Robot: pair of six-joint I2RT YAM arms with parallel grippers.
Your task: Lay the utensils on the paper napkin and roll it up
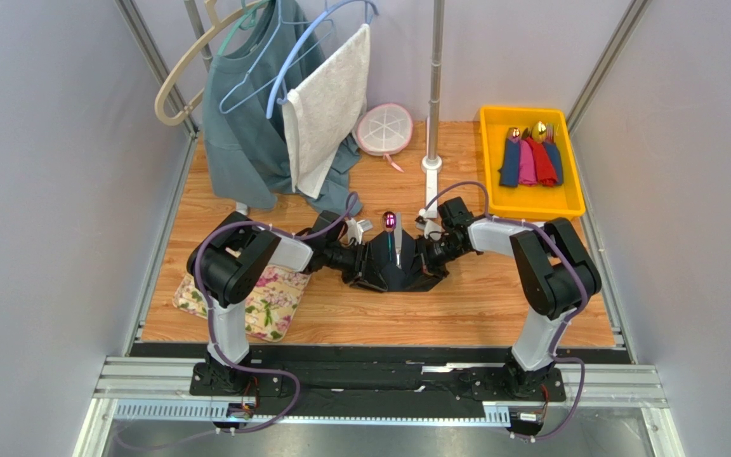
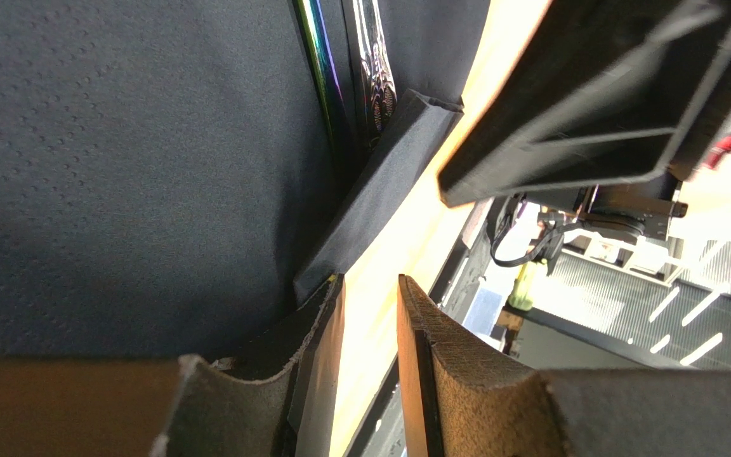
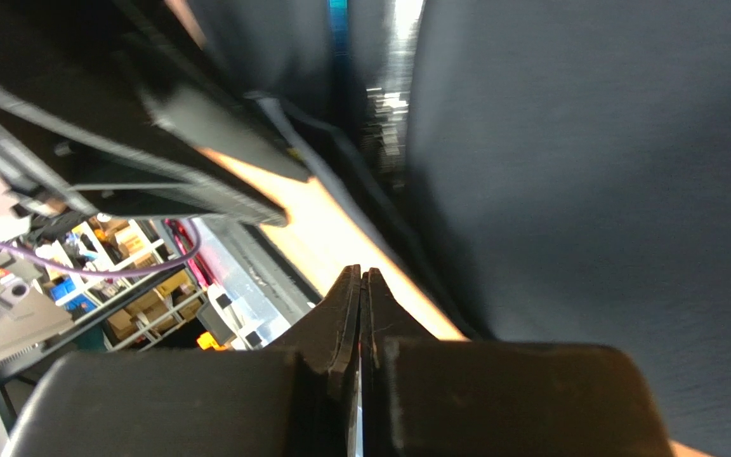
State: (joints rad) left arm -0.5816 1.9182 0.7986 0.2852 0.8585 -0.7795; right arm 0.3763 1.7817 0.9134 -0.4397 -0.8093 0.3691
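The black paper napkin (image 1: 393, 271) lies mid-table between my two arms, its sides partly folded up. A spoon with a shiny purple bowl (image 1: 390, 222) sticks out past its far edge, and the handle runs down onto the napkin. In the left wrist view the napkin (image 2: 150, 171) fills the left side. Slim utensil handles (image 2: 371, 67) lie beside a folded-over flap (image 2: 388, 162). My left gripper (image 2: 369, 281) (image 1: 358, 262) stands open at the napkin's edge, with bare wood showing through the gap. My right gripper (image 3: 361, 271) (image 1: 429, 262) is shut at the napkin's (image 3: 589, 190) other side, with nothing visible between its fingers.
A yellow bin (image 1: 486, 162) at the back right holds napkin-wrapped gold cutlery (image 1: 531, 157). A floral mat (image 1: 269, 305) lies under my left arm. Hangers with a teal shirt (image 1: 245, 114) and a white towel (image 1: 326, 105) hang at the back left. Nearby are a round pink lid (image 1: 384, 129) and a pole stand (image 1: 433, 162).
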